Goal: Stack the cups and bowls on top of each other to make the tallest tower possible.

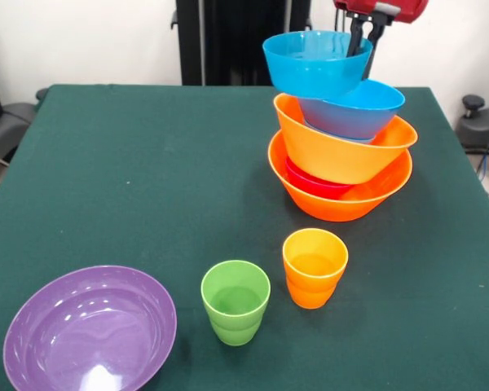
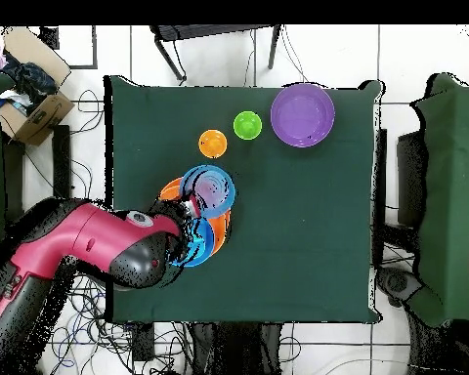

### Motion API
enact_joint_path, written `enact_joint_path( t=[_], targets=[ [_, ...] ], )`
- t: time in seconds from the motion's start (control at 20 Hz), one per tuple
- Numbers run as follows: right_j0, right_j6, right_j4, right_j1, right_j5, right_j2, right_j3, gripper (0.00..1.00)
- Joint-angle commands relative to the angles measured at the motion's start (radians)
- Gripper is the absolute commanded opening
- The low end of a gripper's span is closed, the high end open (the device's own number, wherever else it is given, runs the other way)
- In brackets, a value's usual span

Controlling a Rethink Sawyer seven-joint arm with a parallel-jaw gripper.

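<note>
The tower [image 1: 338, 138] stands at the table's right side in the front view: a large orange bowl [image 1: 342, 204] as base, a red bowl [image 1: 310, 182] in it, a second orange bowl [image 1: 338, 155], then a blue bowl [image 1: 359, 110]. A tilted blue bowl [image 1: 310, 63] hangs from my gripper near the tower's top. My gripper [image 1: 363, 39] comes down from above with its fingers astride this bowl's far rim, shut on it. The orange cup [image 1: 314, 267], green cup [image 1: 235, 301] and purple bowl [image 1: 90, 338] stand apart near the front. The blue cup is hidden. The tower [image 2: 207, 200] also shows in the overhead view.
The green table [image 1: 147, 163] has its front edge just below the purple bowl. In the overhead view my red arm [image 2: 92, 254] reaches over the table's left edge to the tower, and a cardboard box [image 2: 33, 112] sits on the floor at the upper left.
</note>
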Motion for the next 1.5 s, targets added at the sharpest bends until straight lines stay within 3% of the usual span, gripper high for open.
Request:
enact_joint_path(
  t=[0.05, 0.7, 1.05, 1.5],
  targets=[
    [0.002, 0.065, -0.011, 0.012, -0.111, 0.205, -0.098, 0.00],
    [0.014, 0.121, -0.046, 0.041, -0.148, 0.173, -0.086, 0.00],
    [0.007, 0.095, -0.034, 0.067, -0.067, 0.142, -0.098, 0.00],
    [-0.016, 0.155, -0.006, 0.140, 0.080, 0.049, -0.117, 0.00]
  ],
)
